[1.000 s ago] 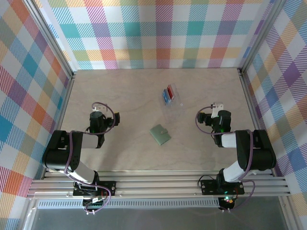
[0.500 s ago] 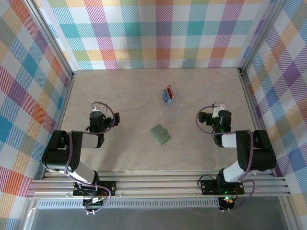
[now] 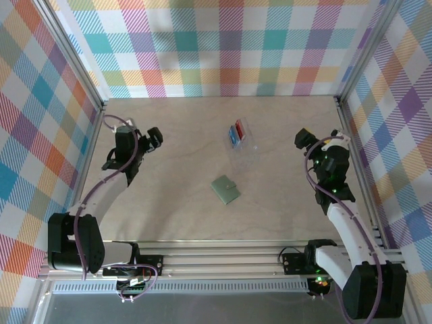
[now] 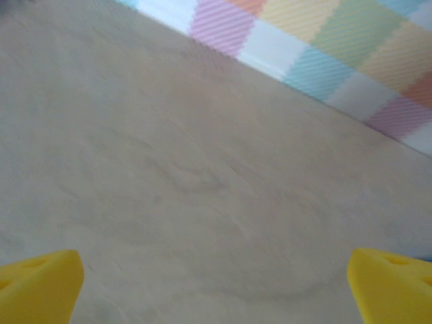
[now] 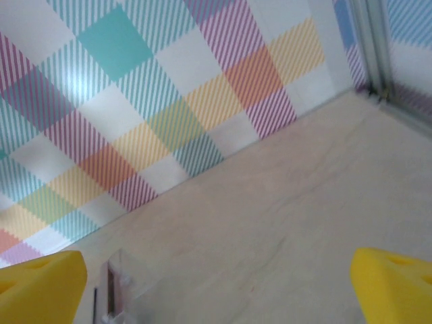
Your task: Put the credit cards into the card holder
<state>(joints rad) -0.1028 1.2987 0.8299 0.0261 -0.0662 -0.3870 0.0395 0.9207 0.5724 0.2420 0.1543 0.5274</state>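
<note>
From above, I am holding my left claw (image 3: 154, 137) and my right claw (image 3: 302, 140) wide open and empty, one out on each side of the table (image 3: 169, 209), since nothing is picked up yet. The red and blue credit cards (image 3: 235, 132) are lying in the clear tray (image 3: 244, 147) at the far middle. The card holder (image 3: 225, 189) is lying nearer my bases, apart from the tray and well apart from both claws; it looks folded shut. A second ago both arms were folded back, and now they are stretching forward and outward, while the cards and holder are resting where they were.

Through my left wrist, my yellow fingertips (image 4: 40, 287) are standing spread over bare, blurred wood.

Through my right wrist, the fingertips are spread too, with a corner of the tray showing low between them. I judge that this arm is setting up for the card holder.
</note>
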